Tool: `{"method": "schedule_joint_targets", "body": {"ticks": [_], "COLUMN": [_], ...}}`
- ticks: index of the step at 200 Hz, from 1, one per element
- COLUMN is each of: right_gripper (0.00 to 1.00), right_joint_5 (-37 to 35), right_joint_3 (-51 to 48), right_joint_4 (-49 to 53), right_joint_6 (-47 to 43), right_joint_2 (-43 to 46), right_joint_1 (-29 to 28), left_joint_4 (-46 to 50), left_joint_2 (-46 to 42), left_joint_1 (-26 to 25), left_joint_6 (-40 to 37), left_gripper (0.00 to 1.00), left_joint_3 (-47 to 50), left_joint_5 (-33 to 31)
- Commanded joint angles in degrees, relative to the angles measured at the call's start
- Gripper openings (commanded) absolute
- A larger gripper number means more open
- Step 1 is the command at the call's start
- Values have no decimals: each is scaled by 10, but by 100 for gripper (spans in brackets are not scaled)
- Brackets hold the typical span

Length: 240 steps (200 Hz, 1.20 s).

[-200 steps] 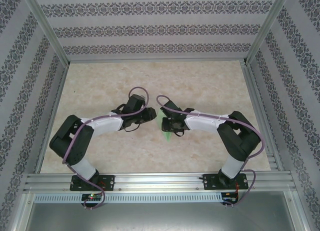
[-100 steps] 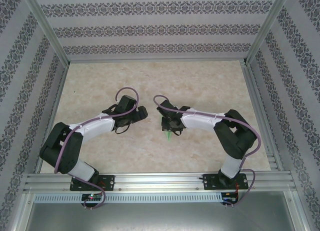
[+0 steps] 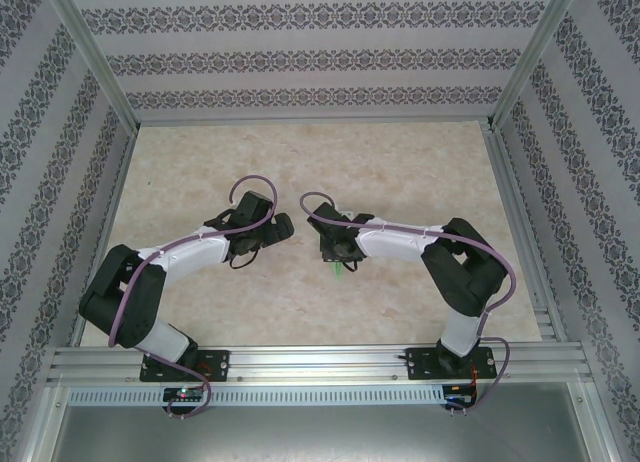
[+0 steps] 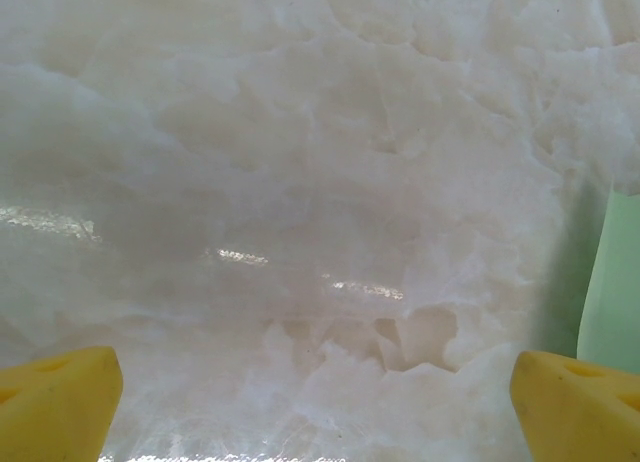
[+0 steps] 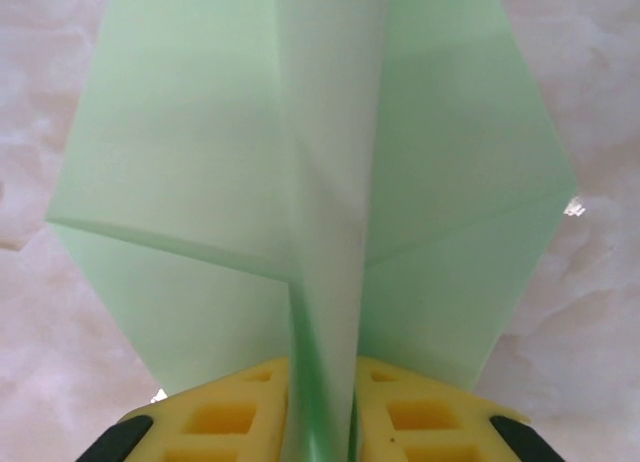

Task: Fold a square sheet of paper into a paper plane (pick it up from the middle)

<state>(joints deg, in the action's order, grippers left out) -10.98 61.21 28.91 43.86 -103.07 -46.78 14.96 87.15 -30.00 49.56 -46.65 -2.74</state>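
Observation:
The square sheet of paper is now folded into the pale green paper plane [image 5: 320, 162], with two wings spread either side of a raised centre crease. My right gripper [image 5: 322, 412] is shut on that crease, its yellow fingers [image 5: 225, 417] pressed against both sides. From above, a green tip of the paper plane [image 3: 338, 270] pokes out below the right gripper [image 3: 335, 250] near the table's middle. My left gripper [image 3: 283, 227] stands a short way to the left, apart from the paper. Its jaws are wide open over bare table [image 4: 320, 412], and a green strip of the paper plane [image 4: 615, 282] shows at the right edge.
The pale marbled table [image 3: 400, 162] is fenced by an aluminium frame [image 3: 310, 362] with patterned walls on three sides. Both arms bend inward toward the centre. Open tabletop lies behind and in front of the grippers.
The left gripper has opened wide and drawn back to the left, away from the paper. The right gripper has barely moved, with the plane still in its jaws.

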Motion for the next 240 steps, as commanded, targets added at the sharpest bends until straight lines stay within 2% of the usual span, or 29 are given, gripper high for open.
{"method": "schedule_joint_targets", "body": {"ticks": [1, 71, 110, 155, 240], "right_gripper": [22, 16, 14, 10, 9], "right_joint_5": [-18, -51, -94, -78, -11], "right_joint_3": [-10, -21, -9, 42, 154], "right_joint_4": [-19, -31, -24, -38, -82], "right_joint_6": [14, 38, 18, -50, -154], "right_joint_2": [-10, -47, -3, 3, -108], "right_joint_1": [-9, -29, -30, 23, 102], "left_joint_4": [17, 26, 33, 40, 45], "left_joint_2": [-2, 1, 0, -6, -12], "left_joint_1": [8, 7, 10, 19, 23], "left_joint_6": [-5, -10, -11, -11, -14], "left_gripper": [100, 100, 100, 100, 100], "left_joint_3": [2, -3, -5, -5, -7], "left_joint_5": [-7, -9, -12, -11, -1]}}
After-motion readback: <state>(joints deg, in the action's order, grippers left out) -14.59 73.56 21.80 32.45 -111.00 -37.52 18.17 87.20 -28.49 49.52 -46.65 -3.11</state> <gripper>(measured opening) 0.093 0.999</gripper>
